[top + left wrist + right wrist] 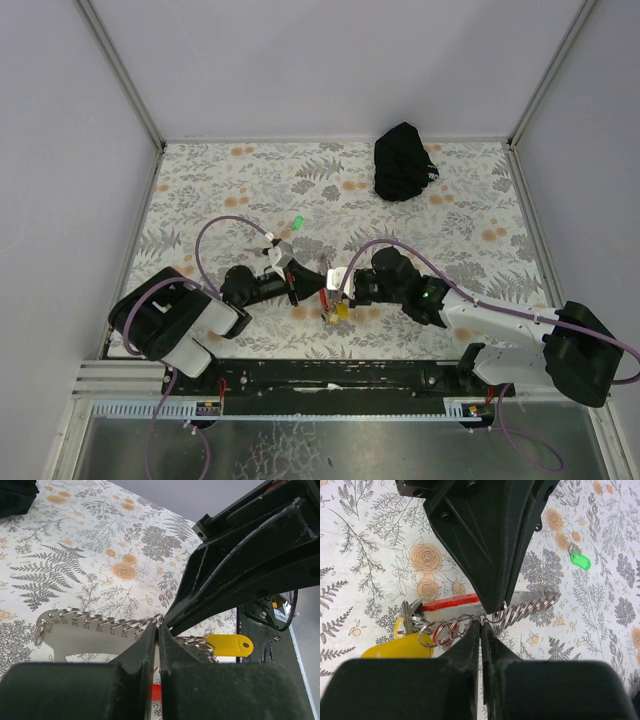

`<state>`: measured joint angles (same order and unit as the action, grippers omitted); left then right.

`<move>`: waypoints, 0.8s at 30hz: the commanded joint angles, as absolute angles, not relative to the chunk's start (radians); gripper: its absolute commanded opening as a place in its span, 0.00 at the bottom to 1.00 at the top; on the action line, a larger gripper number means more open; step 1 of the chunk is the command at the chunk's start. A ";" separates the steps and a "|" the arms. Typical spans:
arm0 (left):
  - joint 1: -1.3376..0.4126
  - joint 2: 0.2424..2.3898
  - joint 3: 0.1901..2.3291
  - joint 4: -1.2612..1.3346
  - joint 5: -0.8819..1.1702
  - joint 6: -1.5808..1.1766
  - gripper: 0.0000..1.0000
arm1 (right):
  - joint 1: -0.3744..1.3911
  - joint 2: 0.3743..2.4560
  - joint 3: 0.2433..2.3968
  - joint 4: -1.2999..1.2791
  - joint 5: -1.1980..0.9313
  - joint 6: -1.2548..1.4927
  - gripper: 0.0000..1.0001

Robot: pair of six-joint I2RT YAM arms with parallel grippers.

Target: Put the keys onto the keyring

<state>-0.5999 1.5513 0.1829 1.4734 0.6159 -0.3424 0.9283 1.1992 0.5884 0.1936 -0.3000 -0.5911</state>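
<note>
Your left gripper [157, 630] and right gripper [481, 625] meet tip to tip, the left jaws clamped on the keyring [495, 614], with the green key [580, 560] lying well apart beyond them; uneven pulling could yank it free.

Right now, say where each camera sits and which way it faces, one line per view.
Top external: above and behind, looking down on the floral table; left arm, right arm show.
Left wrist: looks along the shut left hand at the keyring; right hand opposite.
Right wrist: looks along its shut hand at the keyring; left hand opposite, green key beyond.
Shared by both wrists: the yellow tag.
</note>
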 commanded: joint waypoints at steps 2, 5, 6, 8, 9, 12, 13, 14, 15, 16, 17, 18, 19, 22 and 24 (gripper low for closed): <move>-0.598 1.527 0.180 1.592 0.565 -0.287 0.00 | 0.946 1.177 0.571 0.195 -0.362 -0.555 0.11; -0.597 1.544 0.201 1.553 0.629 -0.245 0.00 | 0.946 1.142 0.557 0.187 -0.363 -0.534 0.17; -0.597 1.551 0.203 1.553 0.649 -0.235 0.00 | 0.946 1.134 0.557 0.179 -0.364 -0.526 0.19; -0.596 1.560 0.203 1.552 0.673 -0.208 0.00 | 0.946 1.116 0.558 0.153 -0.360 -0.511 0.22; -0.596 1.560 0.201 1.542 0.683 -0.191 0.00 | 0.945 1.104 0.559 0.140 -0.353 -0.507 0.22; -0.594 1.549 0.197 1.509 0.718 -0.139 0.00 | 0.945 1.050 0.548 0.123 -0.316 -0.494 0.24; -0.593 1.545 0.196 1.498 0.728 -0.123 0.00 | 0.945 1.034 0.542 0.128 -0.297 -0.492 0.25; -0.592 1.539 0.195 1.482 0.736 -0.109 0.00 | 0.946 1.021 0.535 0.137 -0.279 -0.492 0.27; -0.593 1.532 0.196 1.467 0.741 -0.096 0.00 | 0.946 1.010 0.526 0.148 -0.259 -0.495 0.28; -0.592 1.525 0.197 1.452 0.748 -0.086 0.00 | 0.945 1.005 0.521 0.159 -0.240 -0.495 0.29; -0.592 1.518 0.199 1.438 0.756 -0.077 0.00 | 0.946 1.005 0.515 0.170 -0.227 -0.496 0.30; -0.592 1.513 0.199 1.430 0.766 -0.068 0.00 | 0.945 1.009 0.512 0.180 -0.216 -0.499 0.30; -0.592 1.505 0.199 1.422 0.773 -0.065 0.00 | 0.945 1.019 0.516 0.183 -0.209 -0.503 0.30; -0.592 1.493 0.199 1.407 0.787 -0.056 0.00 | 0.945 1.047 0.519 0.207 -0.205 -0.513 0.31; -0.592 1.483 0.199 1.400 0.796 -0.052 0.00 | 0.945 1.061 0.516 0.232 -0.203 -0.517 0.31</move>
<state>-0.5991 1.5188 0.1814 1.3823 0.7551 -0.1040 0.9360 1.0409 0.5163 0.1501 -0.2401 -0.5137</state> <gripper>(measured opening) 0.008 0.305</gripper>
